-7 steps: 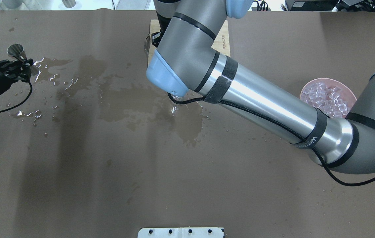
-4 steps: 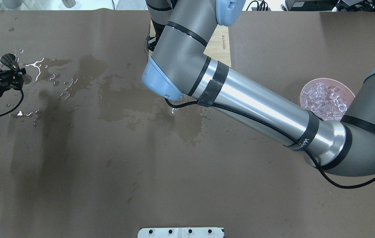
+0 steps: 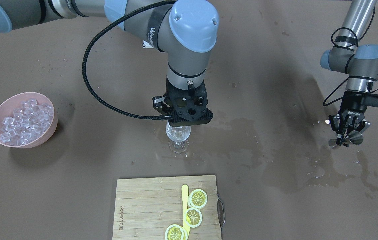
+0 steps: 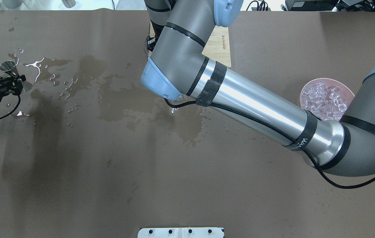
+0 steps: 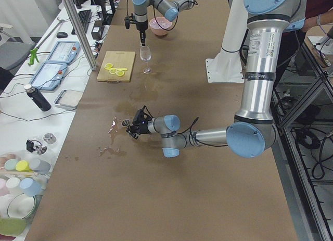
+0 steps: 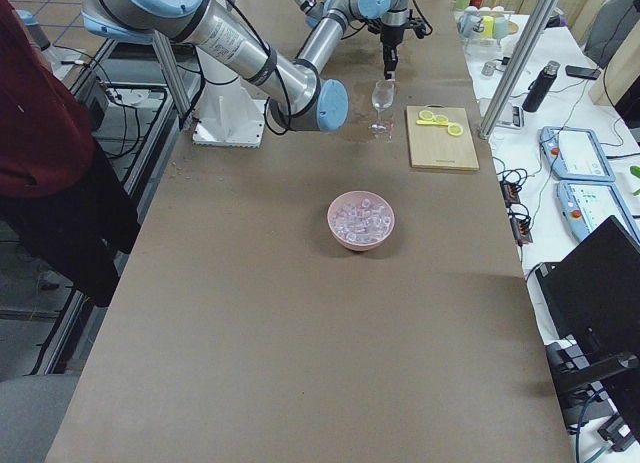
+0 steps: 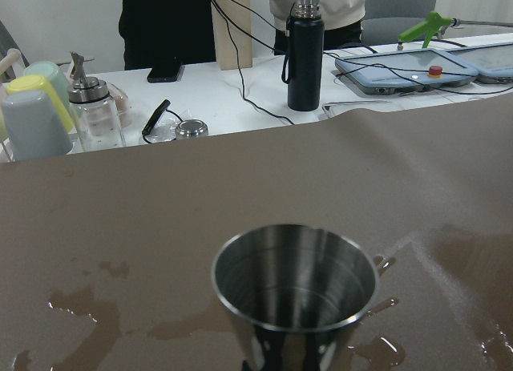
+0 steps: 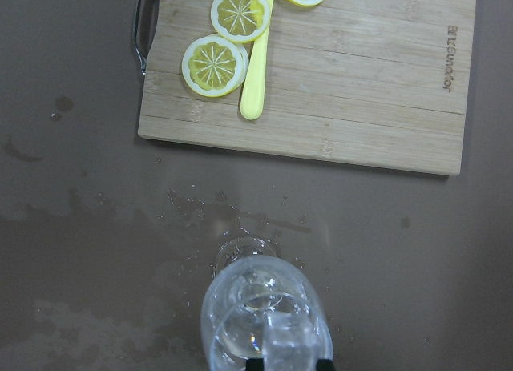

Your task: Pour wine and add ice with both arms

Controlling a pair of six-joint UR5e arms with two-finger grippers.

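My right gripper [image 3: 178, 127] points straight down over the clear wine glass [image 3: 178, 136] standing mid-table. In the right wrist view its fingertips [image 8: 255, 363] close on one ice cube [image 8: 288, 336] at the mouth of the glass [image 8: 240, 315]. I cannot make out any wine in it. More ice [image 3: 25, 120] fills a pink bowl [image 3: 48, 133]. My left gripper [image 3: 345, 138] is shut on a steel jigger [image 3: 355, 137] low over the table at the far left [image 4: 8, 66]. The jigger's cup [image 7: 295, 283] looks empty.
A wooden cutting board [image 3: 142, 206] with lemon slices [image 3: 198, 198] and a yellow stick lies just beyond the glass. Dark wet stains and shiny droplets [image 4: 35, 66] spread from the glass toward the jigger. My right arm [image 4: 247, 99] spans the overhead view.
My left gripper has carried the jigger further left, toward the table's end. My right arm shifted slightly left over the glass, then held still.
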